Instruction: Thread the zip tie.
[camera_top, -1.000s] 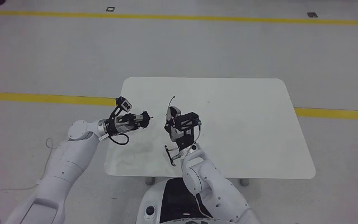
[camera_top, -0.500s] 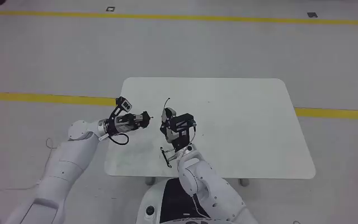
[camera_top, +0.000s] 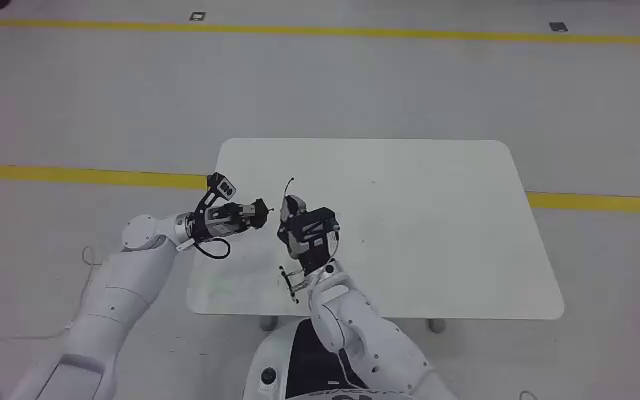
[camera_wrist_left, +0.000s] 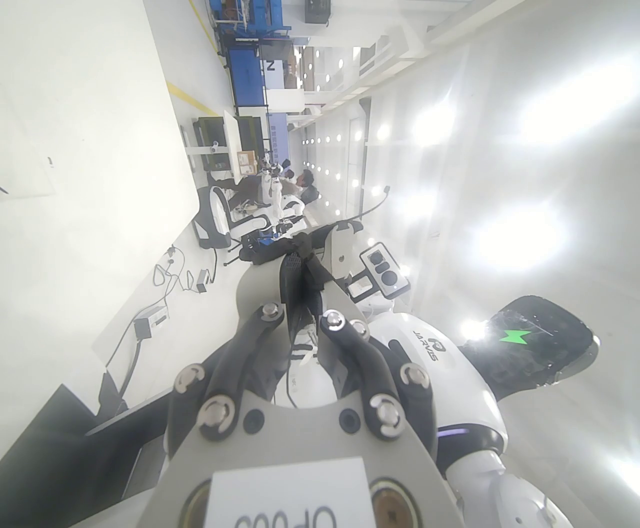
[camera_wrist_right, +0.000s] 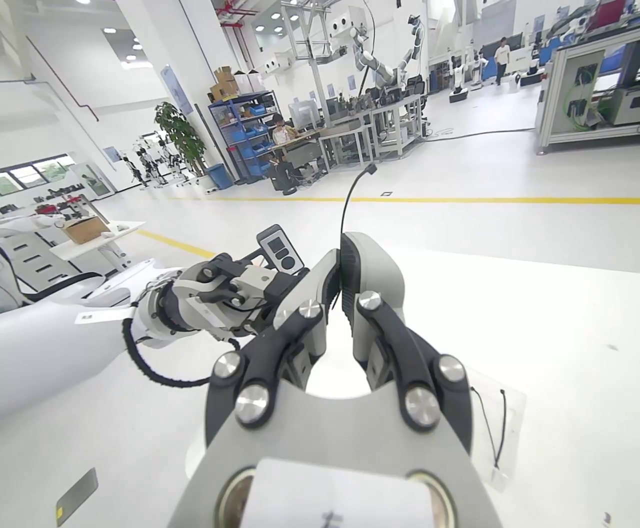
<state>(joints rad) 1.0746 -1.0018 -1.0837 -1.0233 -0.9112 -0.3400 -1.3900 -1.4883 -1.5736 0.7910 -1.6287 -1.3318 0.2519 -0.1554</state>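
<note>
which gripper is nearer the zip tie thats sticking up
Right. The right gripper has its jaws shut on the zip tie; the left gripper is apart from it, off to one side, pointing toward it.

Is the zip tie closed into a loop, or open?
Open: the zip tie sticks out of the right gripper as one strand, its head end free.

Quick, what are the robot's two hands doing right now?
Left gripper: closed; whether it holds anything cannot be told.
Right gripper: closed on the zip tie.
</note>
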